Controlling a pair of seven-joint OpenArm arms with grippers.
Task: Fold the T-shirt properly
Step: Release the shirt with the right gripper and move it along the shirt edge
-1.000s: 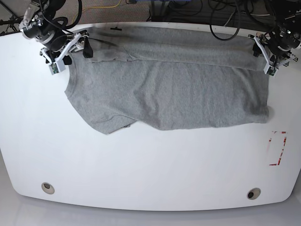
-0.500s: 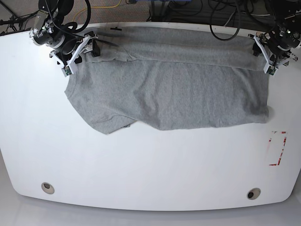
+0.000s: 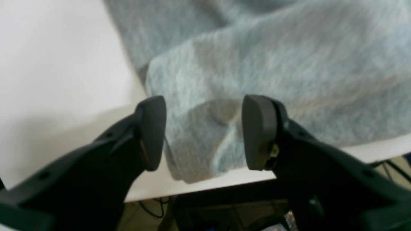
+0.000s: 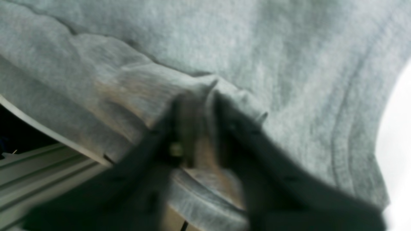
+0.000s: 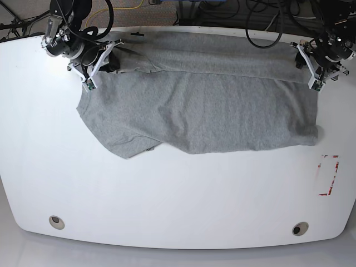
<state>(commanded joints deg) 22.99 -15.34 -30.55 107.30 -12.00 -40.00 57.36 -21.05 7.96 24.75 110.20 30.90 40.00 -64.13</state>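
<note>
1. The right gripper [image 4: 200, 96] is pinched shut on a fold of the T-shirt [image 5: 200, 105] at the far left.
2. The left gripper [image 3: 204, 131] stands wide open — holding nothing — over the shirt's far right corner.
3. The shirt lies spread across the far half of the white table [image 5: 167, 194].

The T-shirt [image 5: 200, 105] under me is heather grey all over, a soft mottled weave of lighter and darker flecks, with a small black mark showing on the side that faces up. My left fingers [image 3: 257, 128] are matte dark grey, nearly black; my right fingers [image 4: 189, 128] are the same dark shade, blurred. The surface [image 5: 167, 194] is plain glossy white, with a small red-and-white marking [image 5: 328, 175] near one edge.
</note>
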